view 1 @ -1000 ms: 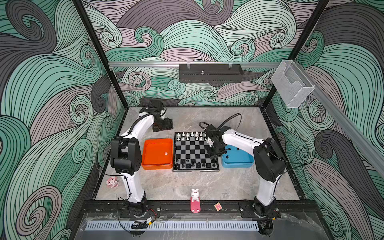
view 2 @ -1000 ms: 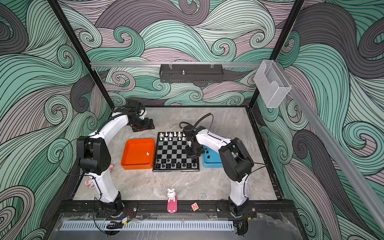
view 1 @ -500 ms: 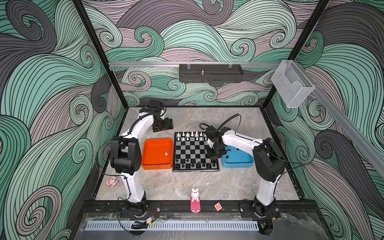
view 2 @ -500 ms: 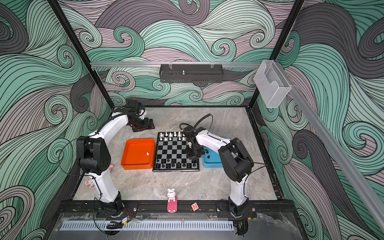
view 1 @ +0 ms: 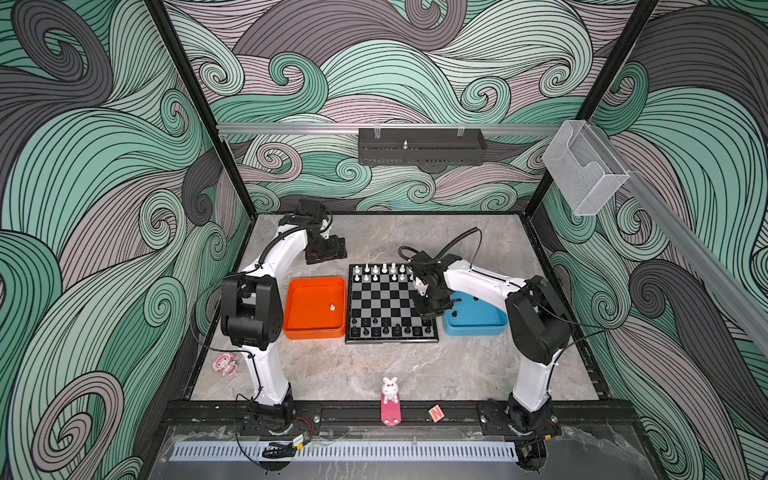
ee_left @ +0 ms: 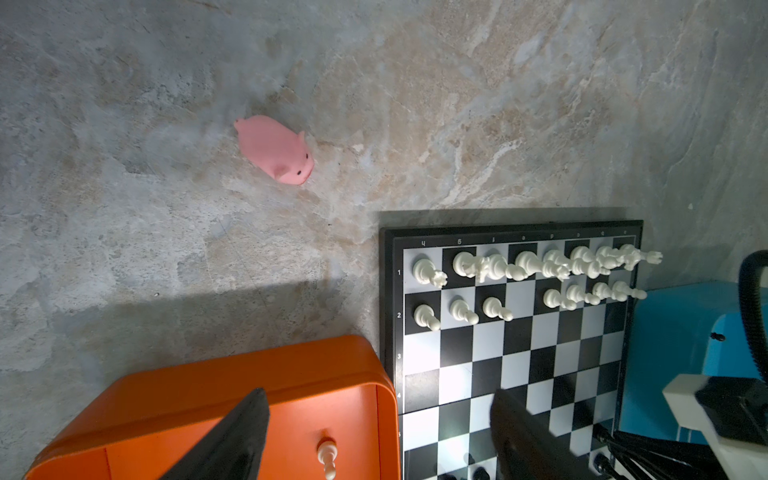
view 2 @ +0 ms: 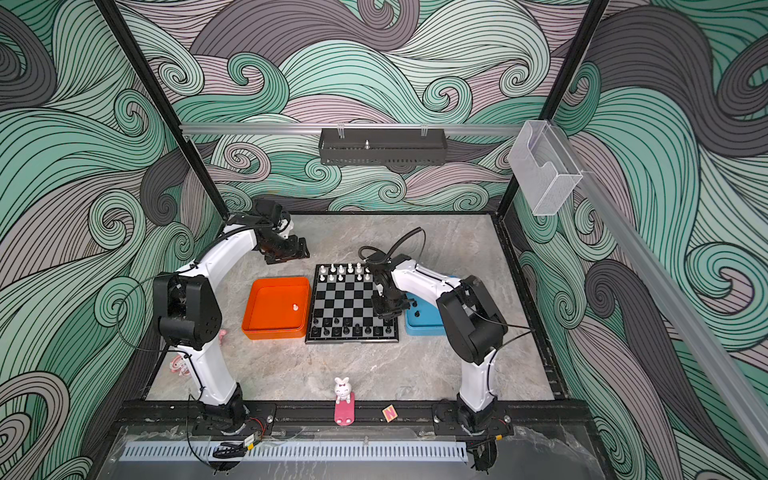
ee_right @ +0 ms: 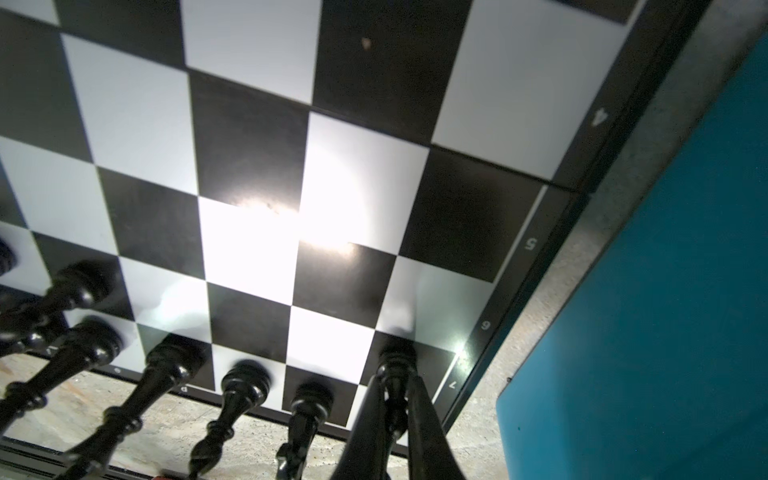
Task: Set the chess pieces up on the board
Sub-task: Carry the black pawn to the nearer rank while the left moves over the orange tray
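The board (view 1: 390, 300) lies mid-frame in both top views, white chess pieces (view 1: 380, 270) along its upper edge, black along the lower. Near its lower right corner the right gripper (ee_right: 394, 388) is clamped on a black pawn (ee_right: 395, 360). The left gripper (view 1: 327, 254), upper left, gapes empty.

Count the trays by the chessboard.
2: an orange rectangular plastic tray left of the black-framed chessboard; a blue rectangular plastic tray right of it, partly under the right arm.
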Available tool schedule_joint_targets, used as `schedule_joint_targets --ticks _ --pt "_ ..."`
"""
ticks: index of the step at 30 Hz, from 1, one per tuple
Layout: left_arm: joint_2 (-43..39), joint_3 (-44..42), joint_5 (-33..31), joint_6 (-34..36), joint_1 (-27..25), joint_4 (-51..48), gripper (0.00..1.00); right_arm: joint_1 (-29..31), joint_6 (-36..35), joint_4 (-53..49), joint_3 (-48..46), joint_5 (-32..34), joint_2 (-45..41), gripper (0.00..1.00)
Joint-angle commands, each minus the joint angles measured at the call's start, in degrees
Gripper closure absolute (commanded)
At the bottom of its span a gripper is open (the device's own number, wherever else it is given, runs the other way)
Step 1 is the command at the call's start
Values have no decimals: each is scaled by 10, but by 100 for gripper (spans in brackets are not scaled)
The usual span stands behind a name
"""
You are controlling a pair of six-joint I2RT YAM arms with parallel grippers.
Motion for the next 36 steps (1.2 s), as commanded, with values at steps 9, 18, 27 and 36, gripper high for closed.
schedule_joint_targets --ticks 9,18,27,36 --pt "2 -1 9 -5 3 -11 14 2 8 -14 -9 23 -5 87" --pt "2 -1 8 -6 4 -11 14 2 10 -14 -15 23 -11 88" --pt "2 -2 8 -6 3 -11 14 2 13 -13 -18 29 -19 88" --pt "3 -1 9 -5 3 -11 14 2 13 -12 -18 20 -14 88"
